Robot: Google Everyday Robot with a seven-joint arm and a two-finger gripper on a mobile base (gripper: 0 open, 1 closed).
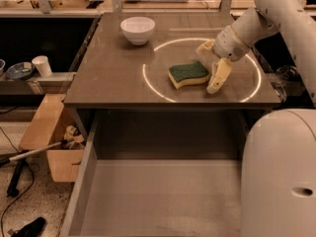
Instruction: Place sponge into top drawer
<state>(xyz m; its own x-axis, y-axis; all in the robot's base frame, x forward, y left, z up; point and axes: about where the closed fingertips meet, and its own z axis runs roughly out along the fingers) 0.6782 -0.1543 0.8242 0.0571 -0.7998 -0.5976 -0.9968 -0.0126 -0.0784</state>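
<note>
Light wooden box (45, 127) is sitting on the floor at far left, below the table edge. Brown flat-topped table (108, 75) is carrying a round white bowl (137, 29) near its back left. A thin white light ring (144, 75) is showing on the tabletop. Wavy-edged sponge with dark green top and pale yellow base (188, 74) is lying flat inside that ring, green side up, well apart from the bowl. Wide shallow grey drawer (163, 196) is standing pulled out under the table's front edge, sponge not in it. Cream two-finger gripper (212, 62) is sitting low at the sponge's right end, jaws spread apart and gripping nothing; the nearer finger (218, 75) is just beside the sponge's right edge, contact unclear. White arm (276, 14) is reaching in from upper right, angling down and left, wrist tilted toward the sponge.
</note>
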